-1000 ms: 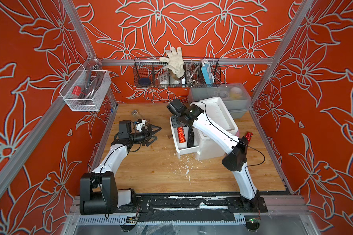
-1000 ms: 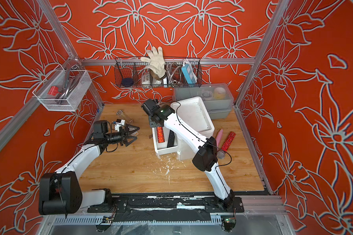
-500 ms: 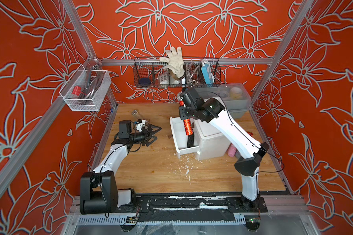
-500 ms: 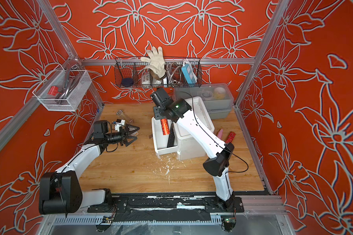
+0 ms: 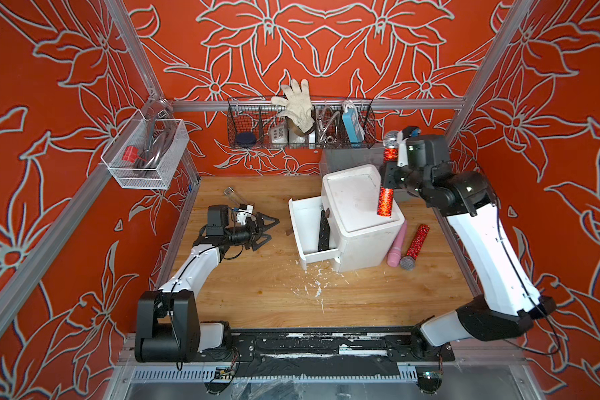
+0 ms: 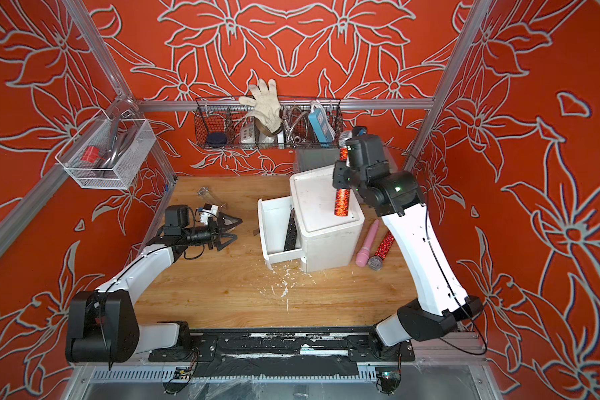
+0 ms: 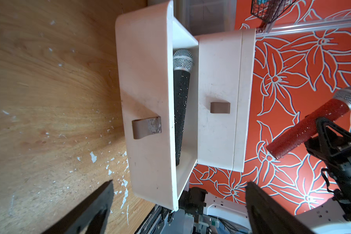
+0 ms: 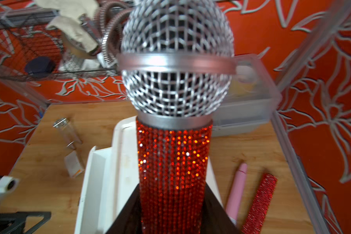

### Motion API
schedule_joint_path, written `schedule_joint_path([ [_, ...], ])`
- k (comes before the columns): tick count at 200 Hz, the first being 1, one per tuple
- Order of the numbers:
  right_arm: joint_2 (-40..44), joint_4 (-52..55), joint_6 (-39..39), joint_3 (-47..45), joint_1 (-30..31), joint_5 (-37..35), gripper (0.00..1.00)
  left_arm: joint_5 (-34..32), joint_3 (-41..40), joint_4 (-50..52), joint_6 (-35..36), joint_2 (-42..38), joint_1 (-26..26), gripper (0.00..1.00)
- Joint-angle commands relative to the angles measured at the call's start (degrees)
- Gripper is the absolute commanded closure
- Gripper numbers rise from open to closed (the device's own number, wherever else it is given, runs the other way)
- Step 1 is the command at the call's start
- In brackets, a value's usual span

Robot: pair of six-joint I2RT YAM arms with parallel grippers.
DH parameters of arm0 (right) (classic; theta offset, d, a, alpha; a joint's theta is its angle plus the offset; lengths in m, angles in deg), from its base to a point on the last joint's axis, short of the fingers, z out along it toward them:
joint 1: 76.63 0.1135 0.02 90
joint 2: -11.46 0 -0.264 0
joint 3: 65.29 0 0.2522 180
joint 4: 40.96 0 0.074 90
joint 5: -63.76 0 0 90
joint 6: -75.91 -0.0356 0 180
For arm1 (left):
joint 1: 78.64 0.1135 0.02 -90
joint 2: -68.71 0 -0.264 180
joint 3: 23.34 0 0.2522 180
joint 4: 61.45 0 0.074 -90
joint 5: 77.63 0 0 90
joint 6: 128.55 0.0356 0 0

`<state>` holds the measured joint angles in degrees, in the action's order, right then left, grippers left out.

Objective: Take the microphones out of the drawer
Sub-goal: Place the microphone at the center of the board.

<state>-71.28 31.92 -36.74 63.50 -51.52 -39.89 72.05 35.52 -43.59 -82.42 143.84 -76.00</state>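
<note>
My right fingers point(image 8: 216, 214) are closed partway around the handle of a red sequined microphone point(image 5: 385, 199). They hold it upright, mesh head up, in the air over the white drawer unit point(image 5: 352, 194) and well clear of the open drawer point(image 7: 146, 81). My left fingers point(image 7: 89, 210) are spread fully wide and empty, hovering well above the wooden tabletop point(image 5: 257, 291) and pointing at the drawer front. A black sequined microphone point(image 7: 179, 101) lies lengthwise inside the drawer. I judge the red one to be out and the carry in hand. Next it needs a bare spot to be lowered onto, perhaps beside the pink microphone point(image 5: 397, 244) and second red microphone point(image 5: 414, 242) lying right of the unit. White flakes point(image 5: 314, 285) litter the wood. Orange walls point(image 5: 326, 41) with white flower outlines enclose the cell, and a wire basket point(image 5: 250, 117) holding a glove point(image 5: 297, 104) hangs on the back wall.
</note>
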Motion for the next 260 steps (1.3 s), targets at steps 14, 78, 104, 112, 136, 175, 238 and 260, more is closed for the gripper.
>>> schedule_joint_path([
  [14, 6.97, -1.26, 3.32, -7.64, -8.29, -2.73, 1.0, -0.99, 3.42, 3.64, 1.34, -2.16, -3.52, 0.0],
  [78, 15.83, -8.99, 1.05, -32.83, -32.89, 6.33, 1.0, -1.32, 8.4, 8.97, 2.65, -3.66, -5.8, 0.0],
  [104, 14.75, -13.21, -0.89, -41.77, -42.52, 14.97, 1.0, -1.7, 8.14, 9.0, 2.7, -3.83, -6.06, 0.0],
  [112, 14.15, -14.48, -1.95, -44.27, -45.05, 17.29, 1.0, -1.75, 7.87, 8.91, 2.74, -3.85, -6.06, 0.0],
  [136, 12.51, -18.51, -4.18, -50.9, -49.3, 20.33, 1.0, -1.94, 6.99, 8.48, 2.75, -3.94, -6.15, 0.0],
  [175, 7.01, -22.04, -6.03, -56.97, -50.7, 22.27, 1.0, -1.94, 6.29, 8.29, 3.22, -3.59, -6.15, 0.0],
  [238, -3.06, -26.41, -4.89, -62.9, -50.77, 24.03, 1.0, -2.78, 7.45, 11.32, 5.71, -2.97, -6.16, 0.0],
  [260, -5.34, -26.15, -3.4, -62.99, -50.77, 23.62, 1.0, -3.0, 7.5, 11.46, 5.69, -2.89, -6.15, 0.0],
])
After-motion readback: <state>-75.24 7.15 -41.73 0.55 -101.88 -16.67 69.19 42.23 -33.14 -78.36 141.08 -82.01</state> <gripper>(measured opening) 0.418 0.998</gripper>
